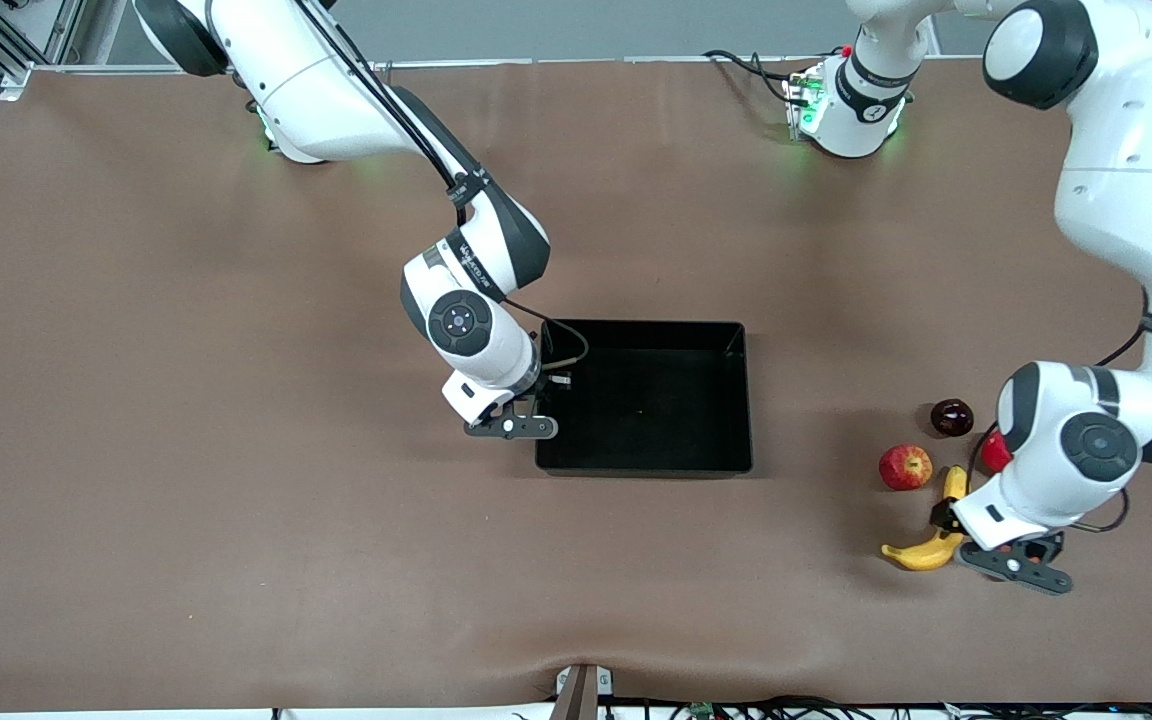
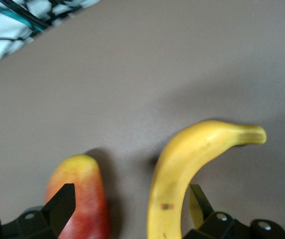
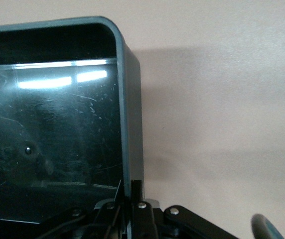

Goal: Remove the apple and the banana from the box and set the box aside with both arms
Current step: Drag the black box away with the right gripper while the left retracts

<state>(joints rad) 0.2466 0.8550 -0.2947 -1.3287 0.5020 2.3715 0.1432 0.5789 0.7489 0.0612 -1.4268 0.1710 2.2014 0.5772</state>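
Observation:
The black box (image 1: 646, 400) stands mid-table. My right gripper (image 1: 533, 412) is shut on its wall at the right arm's end. In the right wrist view the fingers of my right gripper (image 3: 132, 186) pinch that thin wall of the box (image 3: 128, 99). The yellow banana (image 1: 926, 550) lies on the table toward the left arm's end, and the red apple (image 1: 904, 467) sits just farther from the camera. My left gripper (image 1: 1014, 562) is above the banana, open. In the left wrist view the wide-apart fingers of my left gripper (image 2: 131, 194) hang over the banana (image 2: 182, 164), which rests on the table.
An oblong red-yellow fruit (image 2: 77, 199) lies beside the banana, by one finger. A dark purple round fruit (image 1: 951, 417) and a red fruit (image 1: 996, 452), partly hidden by the left arm, lie close by. Brown cloth covers the table.

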